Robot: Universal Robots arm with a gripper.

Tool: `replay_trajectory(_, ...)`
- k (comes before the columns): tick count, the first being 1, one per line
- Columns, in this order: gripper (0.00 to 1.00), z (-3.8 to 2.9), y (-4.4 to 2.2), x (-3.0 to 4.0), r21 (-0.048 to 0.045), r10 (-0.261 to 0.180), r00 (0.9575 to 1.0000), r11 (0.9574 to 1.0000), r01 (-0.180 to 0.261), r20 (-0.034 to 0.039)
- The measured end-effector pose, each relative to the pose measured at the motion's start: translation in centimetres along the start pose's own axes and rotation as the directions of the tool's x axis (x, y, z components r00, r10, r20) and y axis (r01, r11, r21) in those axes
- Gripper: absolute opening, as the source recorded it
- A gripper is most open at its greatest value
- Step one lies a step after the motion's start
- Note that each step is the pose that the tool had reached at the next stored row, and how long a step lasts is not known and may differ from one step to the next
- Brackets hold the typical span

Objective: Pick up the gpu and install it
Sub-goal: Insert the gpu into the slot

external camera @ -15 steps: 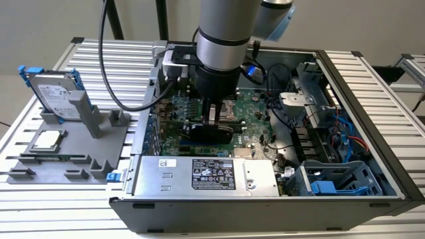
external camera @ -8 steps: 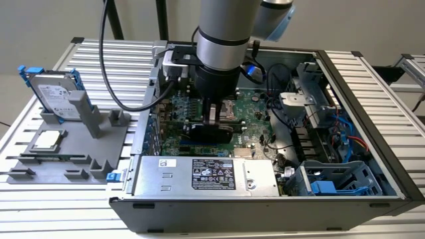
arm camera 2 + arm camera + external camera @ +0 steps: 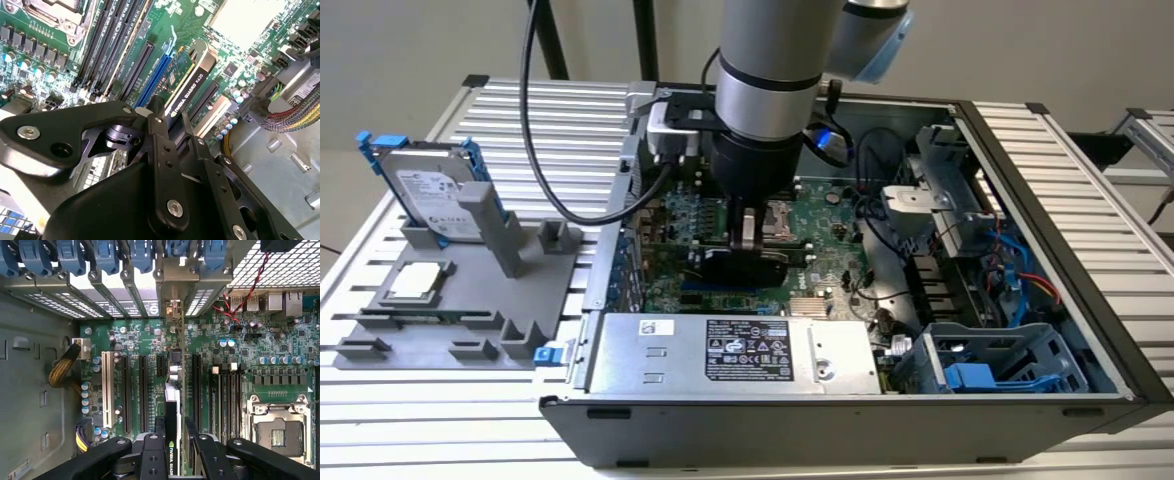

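Closest to you in the first wrist view, your gripper (image 3: 173, 450) is clenching the gpu (image 3: 172, 405) by its upper edge, a black finger (image 3: 152, 455) pressing on each flat side. The card is standing on edge, running straight away from the gripper toward the rear wall of the computer case (image 3: 30, 390). It is sitting in line with the long expansion slots (image 3: 142, 385) of the green motherboard (image 3: 135, 340), with empty slots lying on both sides of it. Its far end is reaching toward the row of silver slot covers (image 3: 100, 292) and blue clips (image 3: 105, 252) at the back of the case.

In the second wrist view, the gripper (image 3: 167, 125) is gripping the same card (image 3: 187, 82), its black cover facing one way and the green board facing the other, above a blue slot (image 3: 157, 75).

In the exterior view, the arm (image 3: 774, 80) is reaching down into the open case (image 3: 854, 430), which is lying on the slatted counter (image 3: 1107, 150). The gripper (image 3: 750, 240) is hanging low over the motherboard (image 3: 834, 215), just beyond the silver power supply (image 3: 734, 355). Toward the exterior view's left, a grey holder (image 3: 467, 290) is carrying a hard drive (image 3: 434, 190) with blue rails and a small square CPU chip (image 3: 416, 282), well apart from the gripper.
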State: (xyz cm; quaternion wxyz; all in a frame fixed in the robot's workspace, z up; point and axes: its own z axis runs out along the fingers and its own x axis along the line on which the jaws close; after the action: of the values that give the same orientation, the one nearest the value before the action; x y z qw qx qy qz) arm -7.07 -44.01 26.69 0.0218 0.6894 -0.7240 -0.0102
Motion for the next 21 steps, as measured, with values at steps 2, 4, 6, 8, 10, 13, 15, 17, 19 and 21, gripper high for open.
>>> replay_trajectory(2, 0.0, 0.0, -0.02, -0.03, 0.0001, 0.0, 1.0, 1.0, 0.0, 0.0)
replay_trajectory(4, 0.0, 0.0, -0.05, -0.1, 0.0001, 0.0, 1.0, 1.0, 0.0, 0.0001)
replay_trajectory(6, 0.0, 0.0, -0.06, -0.13, 0.0001, -0.002, 1.0, 1.0, 0.002, 0.0)
replay_trajectory(8, 0.0, 0.0, -0.06, -0.14, 0.0006, -0.003, 1.0, 1.0, 0.003, -0.0001)
replay_trajectory(10, 0.0, 0.0, -0.09, -0.16, 0.0007, -0.004, 1.0, 1.0, 0.004, -0.0001)
replay_trajectory(13, 0.0, 0.06, -0.11, -0.16, 0.0013, -0.006, 1.0, 1.0, 0.006, 0.0006)
replay_trajectory(15, 0.0, 0.17, -0.07, -0.16, 0.0032, -0.006, 1.0, 1.0, 0.006, 0.0024)
replay_trajectory(17, 0.0, 0.27, 0.08, -0.15, 0.005, -0.006, 1.0, 1.0, 0.006, 0.0032)
replay_trajectory(19, 0.0, 0.36, 0.28, -0.15, 0.0058, -0.006, 1.0, 1.0, 0.006, 0.0039)
replay_trajectory(21, 0.0, 0.42, 0.41, -0.15, 0.0063, -0.006, 1.0, 1.0, 0.006, 0.0048)
